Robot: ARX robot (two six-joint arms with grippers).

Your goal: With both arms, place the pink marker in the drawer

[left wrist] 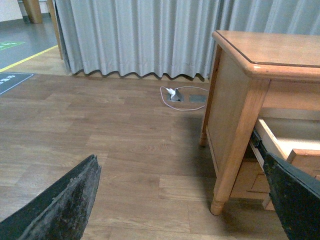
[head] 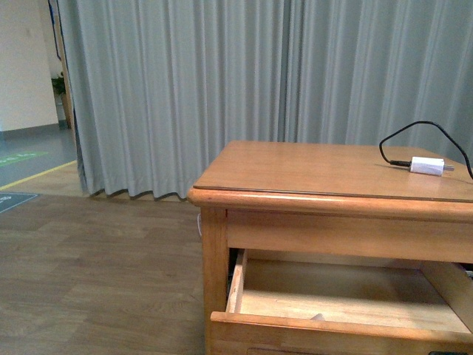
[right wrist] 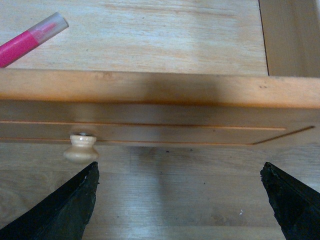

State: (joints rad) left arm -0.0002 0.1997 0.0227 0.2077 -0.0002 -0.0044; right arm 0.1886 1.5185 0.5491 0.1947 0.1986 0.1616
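Grey curtains [head: 222,89] and a wood-plank floor [head: 96,274] are seen behind a light-brown wooden cabinet [head: 325,170]. Green and dark markings are seen on the floor at the far edge of the room, too small to be read.

The right gripper [right wrist: 178,169] is held wide apart. Its two black fingers [right wrist: 65,210] are spread with only floor showing between them, and nothing is gripped or touched. Just beyond the fingertips the drawer [right wrist: 160,87] is seen pulled out, its recessed panel front turned toward the gripper. The small round knob [right wrist: 81,146] is found just beyond one fingertip, near it but apart. Further out, past the drawer's front rim, the pink marker [right wrist: 26,39] is seen lying tilted on the drawer's floor, pale cap end uppermost in the picture and its other end cut off by the picture's edge. Open wood is shown across the drawer's floor as far as a side wall beyond the other finger.

The left gripper [left wrist: 181,159] is likewise spread wide, its rough-edged fingers [left wrist: 65,205] apart over the floor and closed on nothing. Beyond one finger the cabinet's corner leg and the open drawer's side are seen; beyond the other, open floor is shown up to the curtains. Well beyond the fingertips a white cable [left wrist: 172,97] is looped at a floor socket [left wrist: 192,98].

On the cabinet top a white charger plug [head: 427,166] is seen with a black cable [head: 414,127].
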